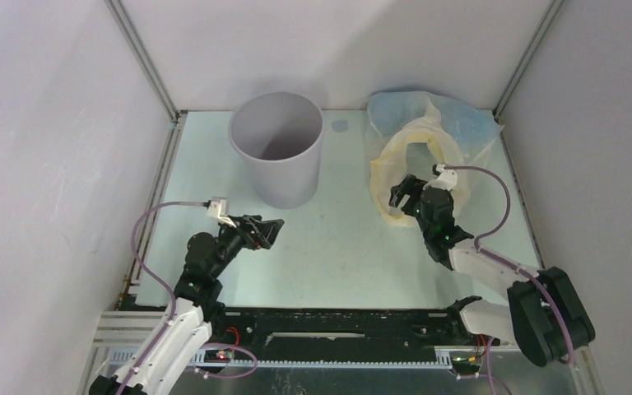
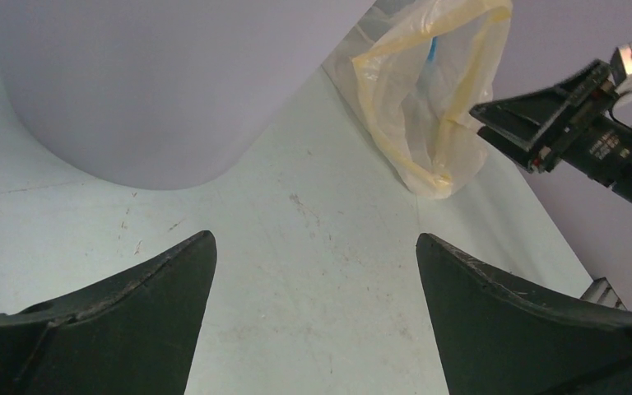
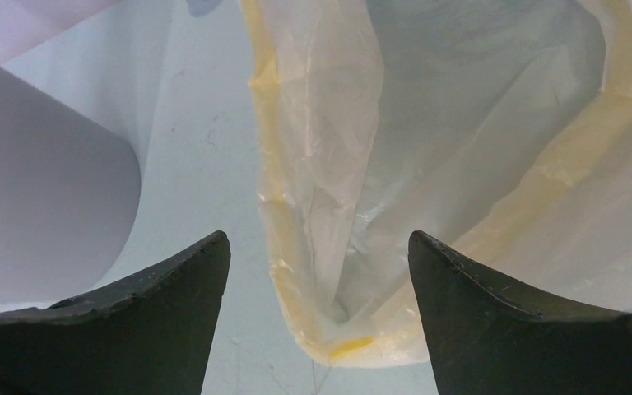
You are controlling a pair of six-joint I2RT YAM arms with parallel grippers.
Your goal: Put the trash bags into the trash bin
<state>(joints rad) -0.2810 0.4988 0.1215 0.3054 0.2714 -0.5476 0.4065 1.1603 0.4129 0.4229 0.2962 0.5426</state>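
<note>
Count: one trash bin [image 1: 278,169], two trash bags that can be told apart, two grippers.

The trash bin stands upright on the table [image 1: 337,247], mouth up and long axis vertical. No bag shows inside it.

Both bags lie on the table to the right of the bin, apart from it.
- The cream-yellow bag [image 1: 388,160] is the one closer to the bin. Its mouth is spread into an open loop facing up. The loop's long axis runs near to far, roughly alongside the bin's right side.
- The pale blue bag [image 1: 471,123] lies crumpled behind and partly under the cream-yellow bag, on the side away from the bin. Its long axis cannot be told.
- Whether a further bag is folded among them cannot be told.

The left gripper [image 1: 265,230] hovers well above the table, just in front of the bin's base. Its jaws are spread wide with bare table between them.

The right gripper [image 1: 403,191] is at the cream-yellow bag's near rim, right of the bin. In the right wrist view its jaws stand apart, straddling a fold of the bag's rim [image 3: 321,189] without pinching it.
</note>
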